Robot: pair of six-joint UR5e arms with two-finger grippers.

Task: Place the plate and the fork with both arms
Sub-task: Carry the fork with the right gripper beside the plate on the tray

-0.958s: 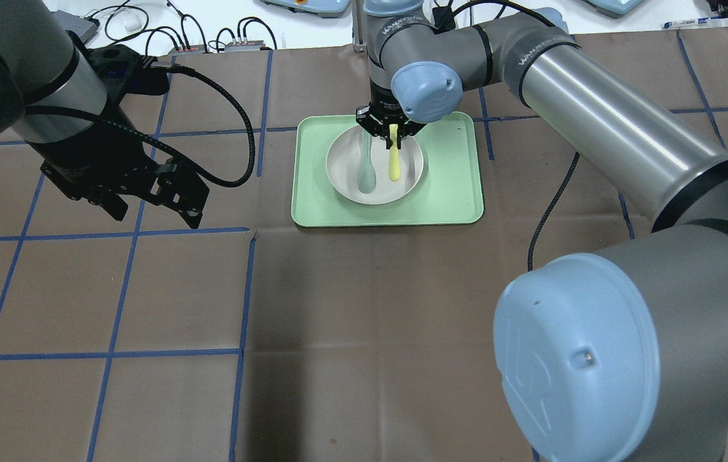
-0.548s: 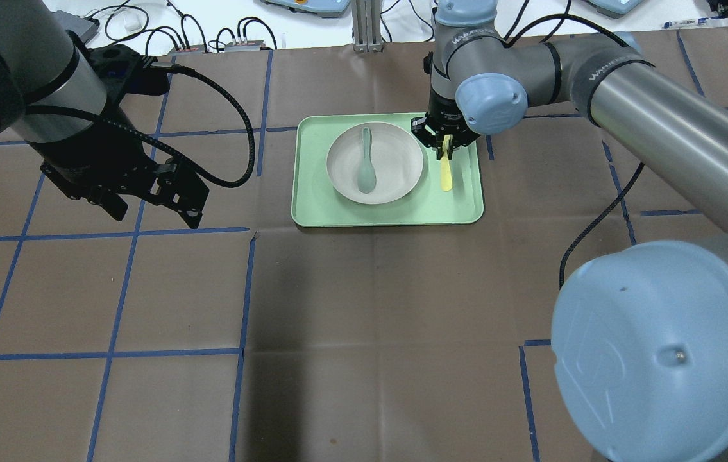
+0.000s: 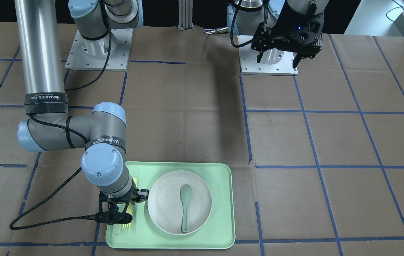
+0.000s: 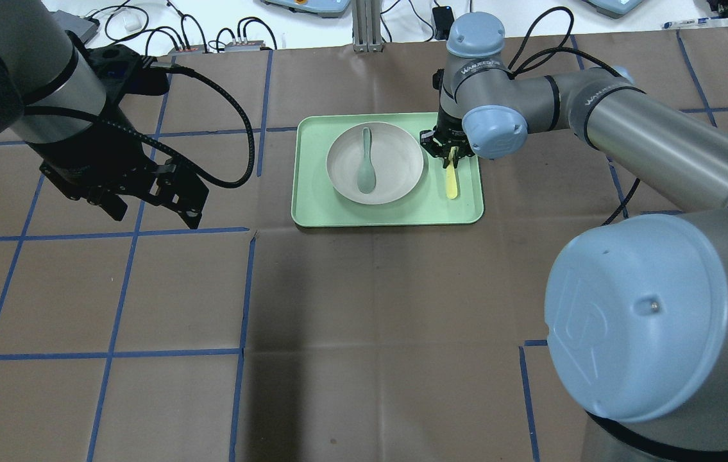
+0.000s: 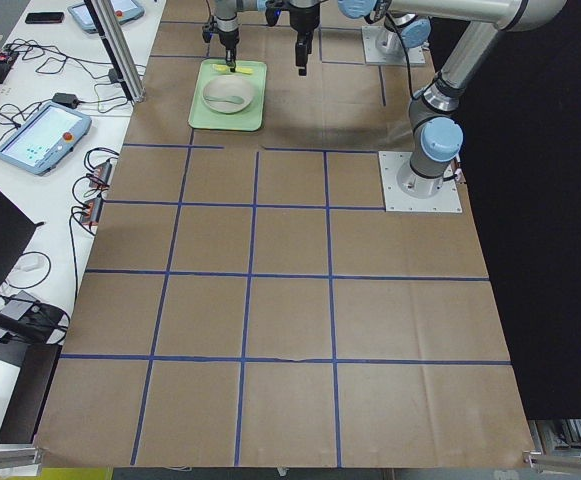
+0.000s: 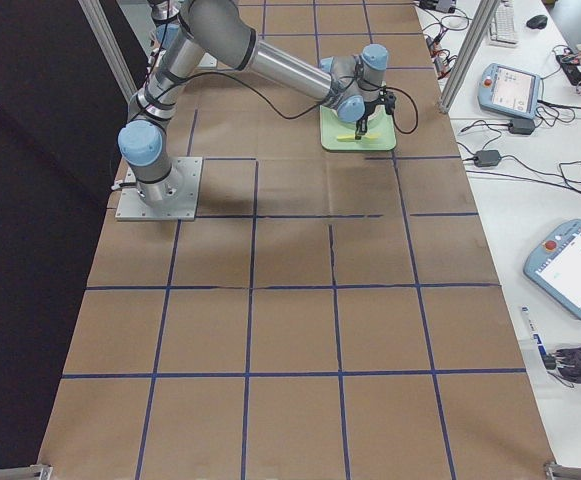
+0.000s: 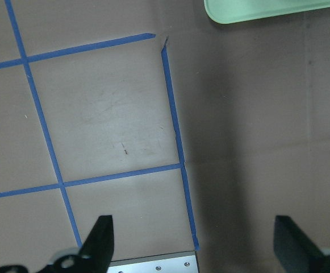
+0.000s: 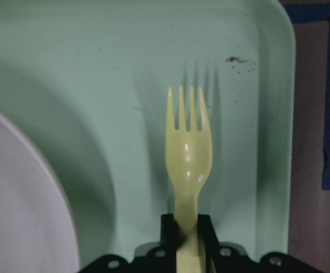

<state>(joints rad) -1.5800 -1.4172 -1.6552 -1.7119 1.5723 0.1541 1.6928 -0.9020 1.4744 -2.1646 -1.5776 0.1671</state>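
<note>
The off-white plate [image 4: 402, 168] sits on the mint-green tray [image 4: 312, 205] and holds a grey-green spoon [image 4: 365, 168]. My right gripper [image 4: 450, 154] is shut on the handle of the pale-yellow fork [image 4: 451, 184], low over the tray's strip right of the plate. The right wrist view shows the fork [image 8: 188, 165] tines-out between the fingers [image 8: 167, 226], beside the plate [image 8: 17, 199]; whether it touches the tray I cannot tell. In the front view the fork [image 3: 126, 227] shows under that gripper [image 3: 116, 213]. My left gripper [image 4: 155, 212] hangs open and empty over the table left of the tray.
Brown paper with a blue tape grid [image 4: 245, 289] covers the table. Cables and small boxes [image 4: 210, 38] and an aluminium post [image 4: 364, 25] lie at the far edge. The right arm's elbow [image 4: 646, 321] fills the near right of the overhead view.
My right gripper has carried the fork from over the plate to the tray's right strip and come lower. The spoon stays in the plate. The left arm has not moved.
</note>
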